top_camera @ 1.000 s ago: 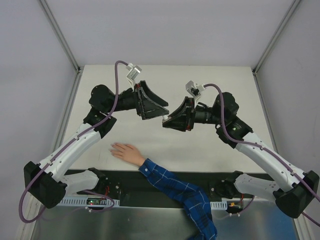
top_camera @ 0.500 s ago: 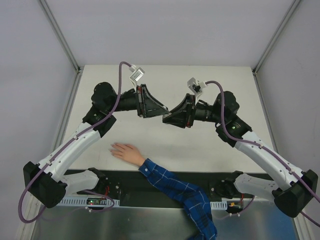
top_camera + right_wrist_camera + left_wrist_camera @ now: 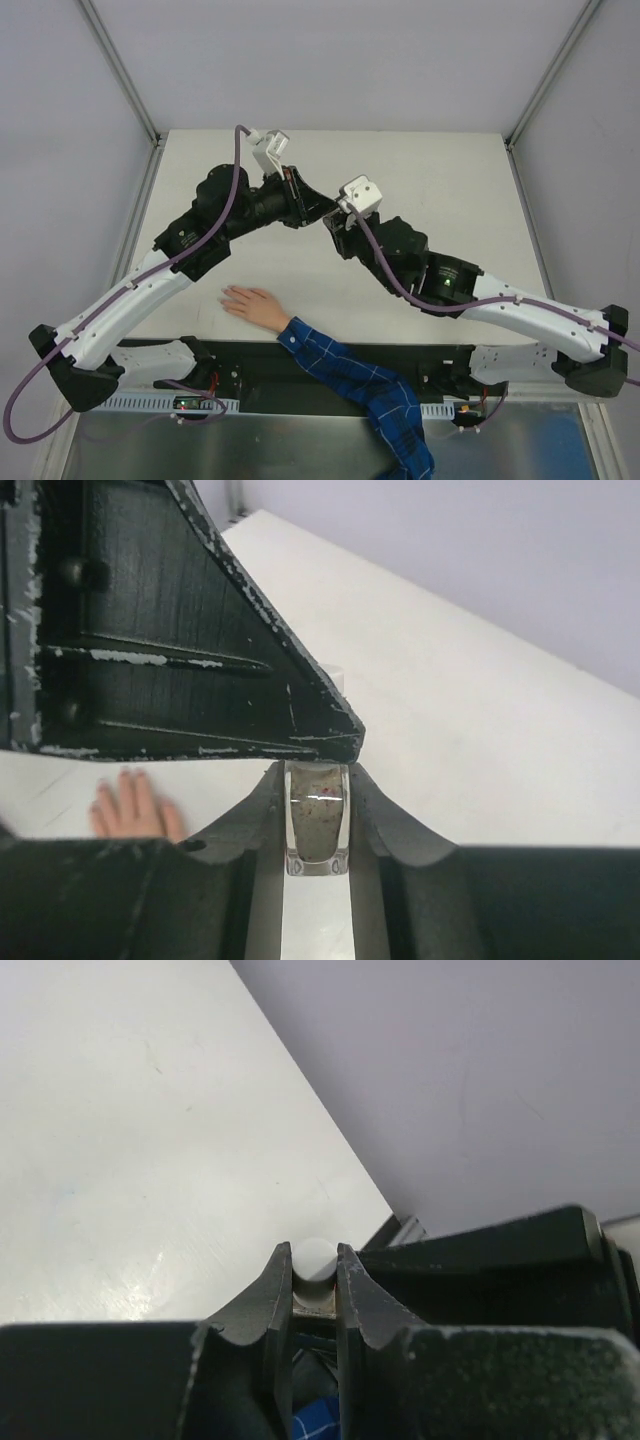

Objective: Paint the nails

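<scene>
Pale skin-coloured hand lies flat on the white table, near the front edge, left of centre. Blue plaid sleeve trails back to the right. Nails sit at the fingertips, which point left; too small to make out.

2 arms meet over mid-table, well apart from the hand.

Right gripper is clamped on a small clear bottle with brownish contents, both fingers against the glass.

Left gripper is pinched on a round white cap, a finger touching each side.

Grippers are nose to nose; touching or just apart, cannot tell.
</scene>
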`<state>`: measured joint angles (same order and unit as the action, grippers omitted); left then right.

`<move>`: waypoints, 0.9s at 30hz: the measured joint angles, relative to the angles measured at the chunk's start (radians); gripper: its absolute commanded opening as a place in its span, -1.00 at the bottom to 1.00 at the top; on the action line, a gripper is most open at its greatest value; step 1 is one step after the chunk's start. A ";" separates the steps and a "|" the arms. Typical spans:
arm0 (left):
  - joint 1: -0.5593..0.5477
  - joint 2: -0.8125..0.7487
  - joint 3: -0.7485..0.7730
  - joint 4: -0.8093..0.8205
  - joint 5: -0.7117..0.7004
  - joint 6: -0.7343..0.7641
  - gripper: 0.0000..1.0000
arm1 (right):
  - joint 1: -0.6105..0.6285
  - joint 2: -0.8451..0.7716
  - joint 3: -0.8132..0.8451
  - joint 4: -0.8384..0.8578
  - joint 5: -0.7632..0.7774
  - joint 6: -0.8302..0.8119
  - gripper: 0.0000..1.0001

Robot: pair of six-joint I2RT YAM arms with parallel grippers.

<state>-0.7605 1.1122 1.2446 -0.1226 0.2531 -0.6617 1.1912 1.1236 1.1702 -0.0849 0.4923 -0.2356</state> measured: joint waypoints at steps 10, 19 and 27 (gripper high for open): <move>-0.043 0.030 0.042 -0.119 -0.169 -0.033 0.74 | 0.005 0.008 -0.047 0.027 0.005 -0.098 -1.00; 0.149 -0.140 -0.166 0.119 0.077 -0.066 0.79 | -0.203 -0.089 -0.122 0.028 -0.560 0.027 -1.00; 0.225 -0.111 -0.283 0.473 0.452 -0.188 0.60 | -0.383 -0.102 -0.176 0.158 -1.022 0.230 -1.00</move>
<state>-0.5354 1.0012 0.9619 0.3508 0.7048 -0.8494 0.8085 1.0218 0.9939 0.0727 -0.5293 -0.0055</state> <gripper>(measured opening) 0.832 0.266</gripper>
